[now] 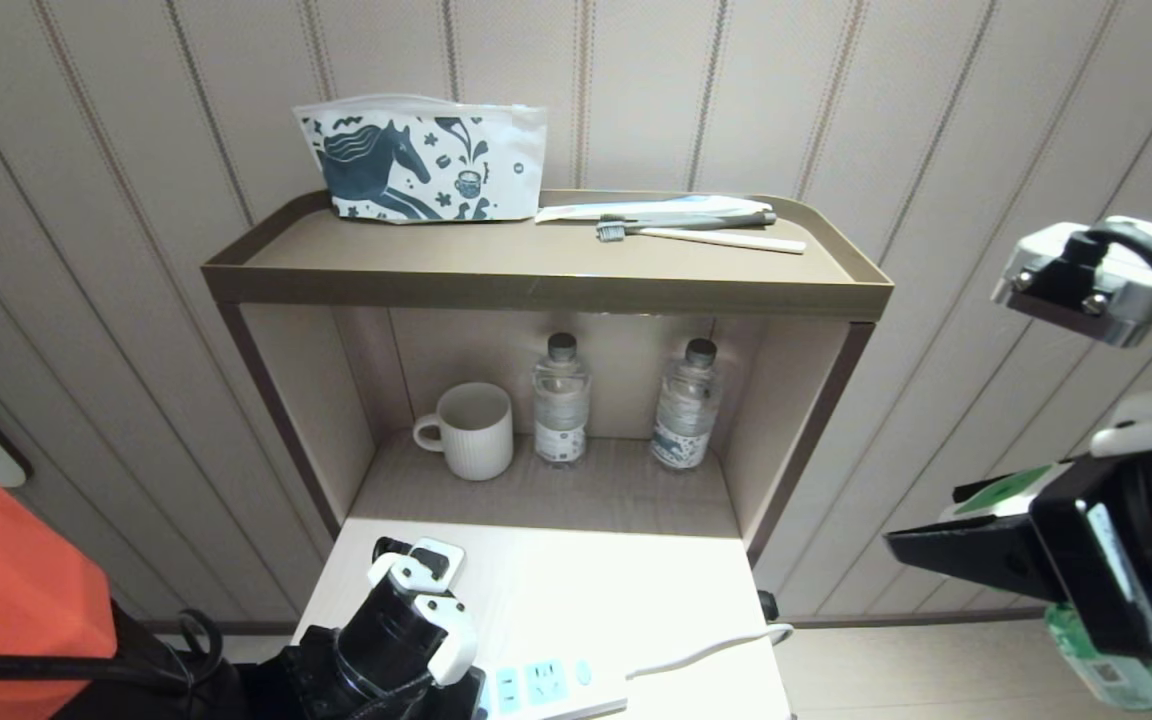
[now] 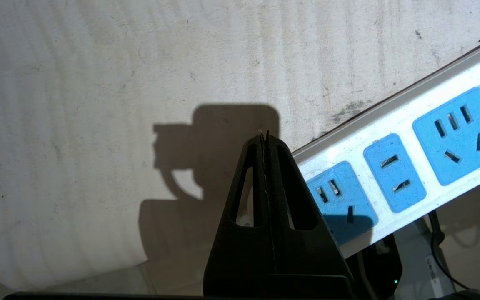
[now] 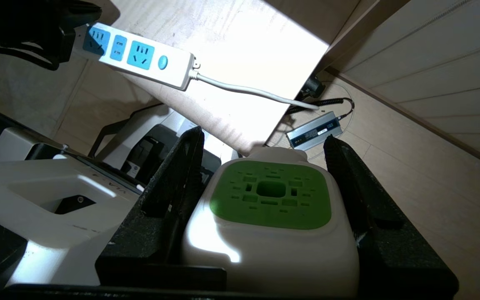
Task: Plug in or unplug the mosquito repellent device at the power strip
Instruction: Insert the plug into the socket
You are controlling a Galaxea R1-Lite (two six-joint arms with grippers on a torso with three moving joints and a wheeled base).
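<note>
The mosquito repellent device (image 3: 271,200), a white head with a green top patch, sits between the fingers of my right gripper (image 3: 263,135), which is shut on its sides. In the head view the device (image 1: 1011,495) hangs at the far right, off the table, with its green bottle below. The power strip (image 1: 546,685) lies flat on the white tabletop near its front edge, its light-blue sockets bare. My left gripper (image 2: 265,135) is shut with nothing in it, over the strip's (image 2: 411,154) end away from the cord. My left arm (image 1: 406,620) shows at the bottom.
In the open shelf behind the tabletop stand a ribbed mug (image 1: 471,430) and two water bottles (image 1: 561,400). On the top tray (image 1: 546,285) lie a printed pouch (image 1: 421,160) and a toothbrush (image 1: 701,237). The strip's white cord (image 1: 706,655) runs right. A grey adapter (image 3: 315,132) lies on the floor.
</note>
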